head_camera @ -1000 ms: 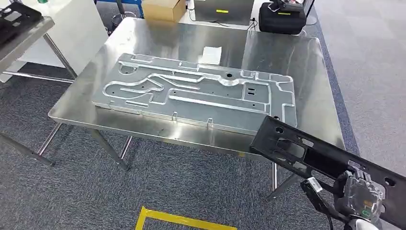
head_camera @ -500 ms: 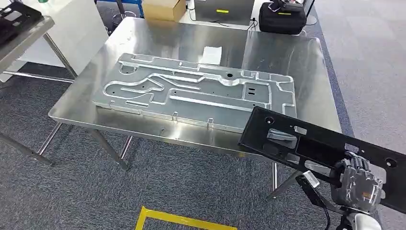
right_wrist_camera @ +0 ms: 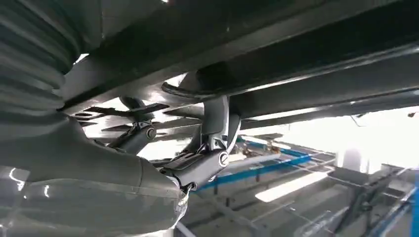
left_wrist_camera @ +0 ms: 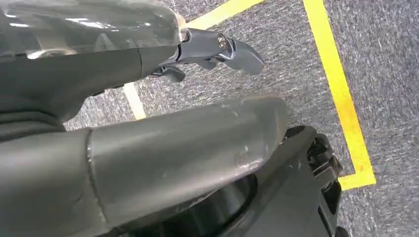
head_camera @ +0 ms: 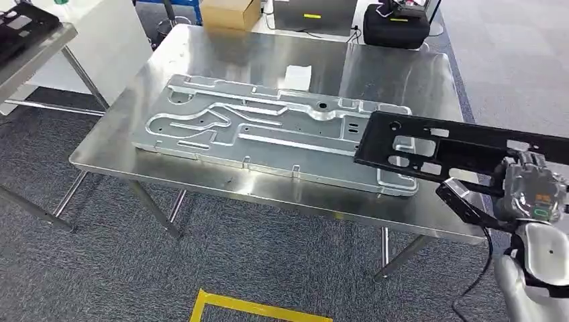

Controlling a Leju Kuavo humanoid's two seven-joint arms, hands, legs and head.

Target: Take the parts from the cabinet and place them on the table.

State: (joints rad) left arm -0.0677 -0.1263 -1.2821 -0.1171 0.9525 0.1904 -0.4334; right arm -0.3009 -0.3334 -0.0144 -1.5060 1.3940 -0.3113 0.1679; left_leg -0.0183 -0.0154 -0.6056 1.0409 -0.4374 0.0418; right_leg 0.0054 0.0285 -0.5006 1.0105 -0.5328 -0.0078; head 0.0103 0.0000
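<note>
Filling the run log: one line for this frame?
phase: carry to table | right hand: holds black part over metal table corner, above silver panel | left hand: hanging, empty

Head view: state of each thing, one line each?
Black part: held up by right hand, its far end over the table edge and the plate's corner.
Metal plate: flat on table.
Left hand: holds nothing, hangs over the floor.
Black case: on the floor beyond the table.
</note>
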